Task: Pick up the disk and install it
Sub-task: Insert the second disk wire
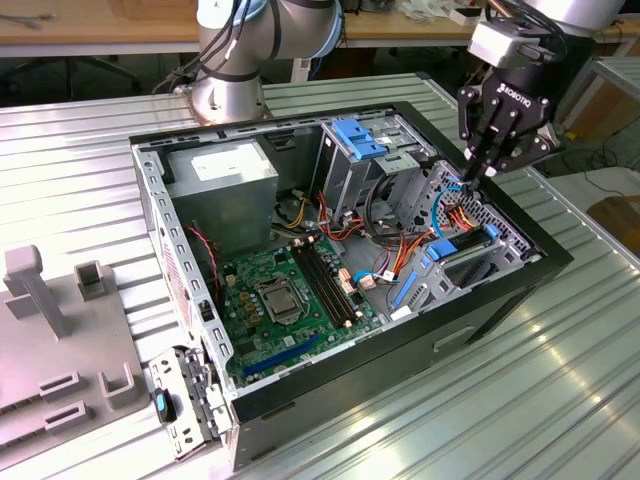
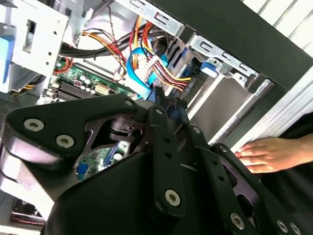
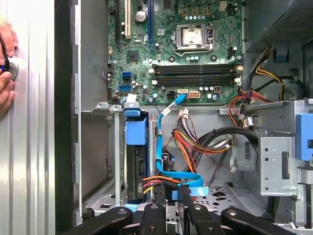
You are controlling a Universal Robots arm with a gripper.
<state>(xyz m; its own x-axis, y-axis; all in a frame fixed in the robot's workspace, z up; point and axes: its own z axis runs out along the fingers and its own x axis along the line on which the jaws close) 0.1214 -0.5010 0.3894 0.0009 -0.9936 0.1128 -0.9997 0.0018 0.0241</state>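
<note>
The disk (image 1: 463, 246) sits on edge in the lower drive cage at the exterior view's right end of the open computer case (image 1: 560, 262). Its bright blue carrier (image 3: 135, 132) frames the dark disk edge (image 3: 136, 166). Orange and red wires run to the disk's end. My gripper (image 1: 479, 168) hangs just above that cage. Its fingers are part open near a flat blue data cable (image 3: 168, 174), which loops from the motherboard (image 3: 186, 44) down past the disk. In the second wrist view, my gripper (image 2: 166, 102) is close to the blue strip near a bundle of coloured wires (image 2: 156, 68).
A power supply (image 1: 222, 182) and an upper drive cage with a fixed blue bracket (image 1: 357, 136) fill the far side of the case. A person's hand (image 2: 266, 154) rests on the ribbed metal table beside the case wall. Grey fixtures (image 1: 60, 320) stand at the exterior view's left.
</note>
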